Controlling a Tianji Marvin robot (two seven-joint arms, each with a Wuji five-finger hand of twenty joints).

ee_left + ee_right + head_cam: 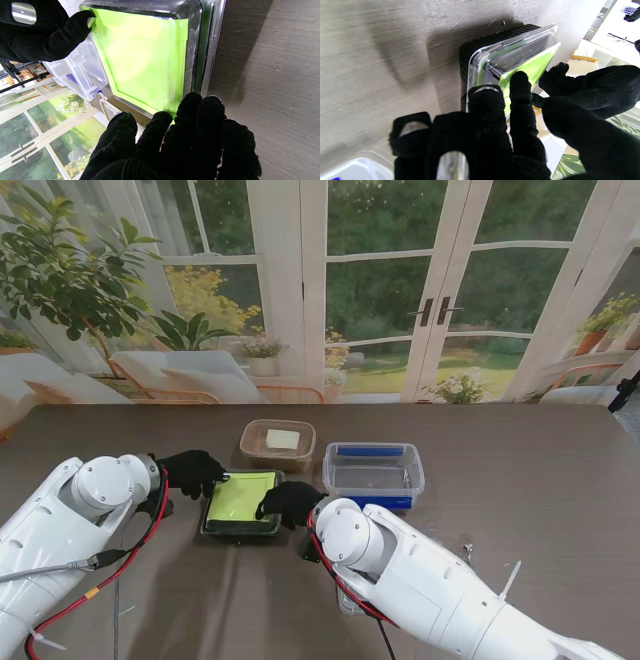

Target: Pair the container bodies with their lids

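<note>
At the lower centre of the stand view, we press a clear, glossy lid [241, 498] onto its ribbed black tray [467, 53], judged to seat it. Our left hand [190, 471] and right hand [288, 502] rest spread fingertips on opposite edges, gripping nothing.
</note>
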